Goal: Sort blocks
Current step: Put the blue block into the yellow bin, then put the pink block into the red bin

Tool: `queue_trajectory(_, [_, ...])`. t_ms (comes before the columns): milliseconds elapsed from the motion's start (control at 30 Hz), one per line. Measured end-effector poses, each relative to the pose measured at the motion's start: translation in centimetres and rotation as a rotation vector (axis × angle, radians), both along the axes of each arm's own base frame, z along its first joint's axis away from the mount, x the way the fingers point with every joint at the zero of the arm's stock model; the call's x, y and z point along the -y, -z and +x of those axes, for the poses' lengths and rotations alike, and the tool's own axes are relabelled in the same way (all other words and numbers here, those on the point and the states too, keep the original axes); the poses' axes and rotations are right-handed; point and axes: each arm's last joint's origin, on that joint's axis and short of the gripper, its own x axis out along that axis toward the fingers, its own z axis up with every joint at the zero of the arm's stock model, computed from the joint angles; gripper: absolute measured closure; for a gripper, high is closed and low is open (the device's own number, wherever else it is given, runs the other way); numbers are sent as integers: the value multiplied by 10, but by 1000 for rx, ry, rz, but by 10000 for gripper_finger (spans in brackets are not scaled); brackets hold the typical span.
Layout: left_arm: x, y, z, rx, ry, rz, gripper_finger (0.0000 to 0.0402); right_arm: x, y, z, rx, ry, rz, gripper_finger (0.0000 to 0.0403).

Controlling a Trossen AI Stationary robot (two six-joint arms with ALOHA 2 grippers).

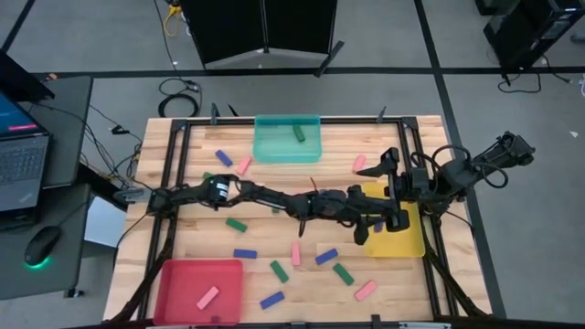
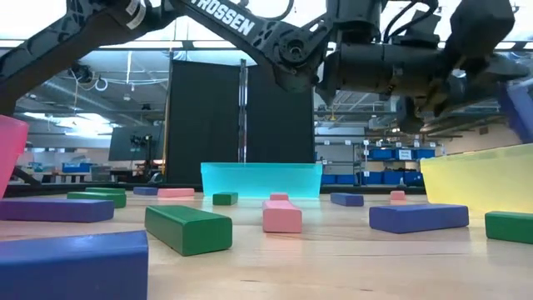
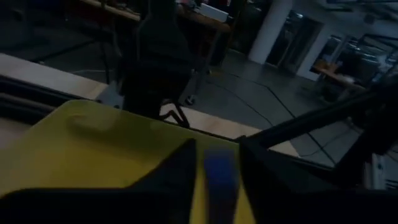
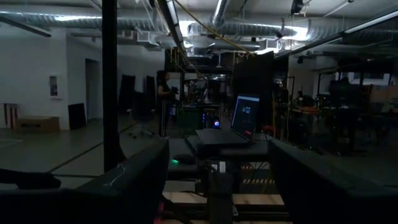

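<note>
The left hand (image 3: 214, 186) hangs over the yellow tray (image 1: 409, 239), fingers loosely either side of a blue block (image 3: 219, 177). It looks light, stiff and smooth; pinch the long flat sides. The right hand (image 4: 217, 186), high above the table, is spread.

Wooden table (image 1: 210, 242) — three trays (image 1: 287, 140), scattered blocks (image 1: 326, 257)
</note>
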Motion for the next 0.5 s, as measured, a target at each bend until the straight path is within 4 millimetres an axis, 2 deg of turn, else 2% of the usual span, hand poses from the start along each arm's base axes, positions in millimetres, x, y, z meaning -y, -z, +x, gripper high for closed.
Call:
queue_trajectory(133, [-7,-1,0,-17,44,0,187,0,0,0,-2,-1,-3,121])
queue_trajectory(233, [-14,-3,0,-12,50,-25,164,0,0,0,-5,20,-14,121])
queue_trajectory(367, [-19,-7,-3,-9,48,-44,174,3,1,0,-25,94,-12,118])
queue_trajectory(500, [-21,-23,-24,-25,-17,31,208,4,3,0,-46,158,-24,116])
